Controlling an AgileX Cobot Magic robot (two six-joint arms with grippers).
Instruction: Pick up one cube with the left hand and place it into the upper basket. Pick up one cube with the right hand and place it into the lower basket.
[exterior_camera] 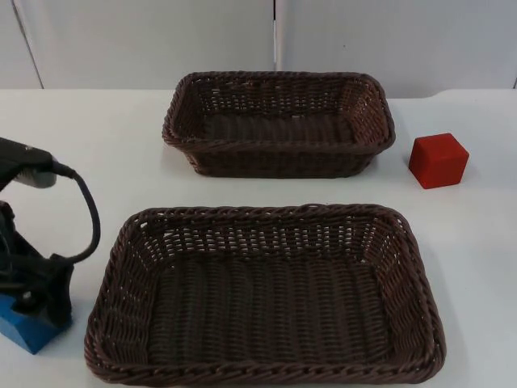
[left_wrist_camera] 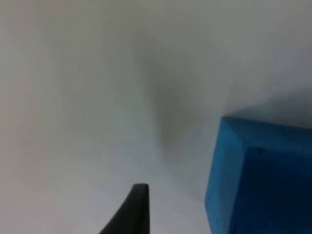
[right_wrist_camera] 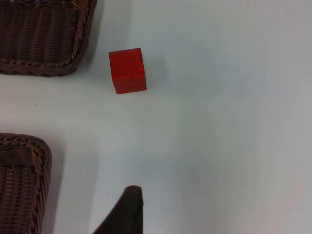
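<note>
We see a white table top spreading across the whole scene, smooth and plain, with a soft grey shadow lying on it in the left wrist view. Behind it, at its far edge, stands a grey partition wall, made of flat panels with a thin dark vertical seam between two of them. We can also make out a second, slanted seam near the left end of that wall.
</note>
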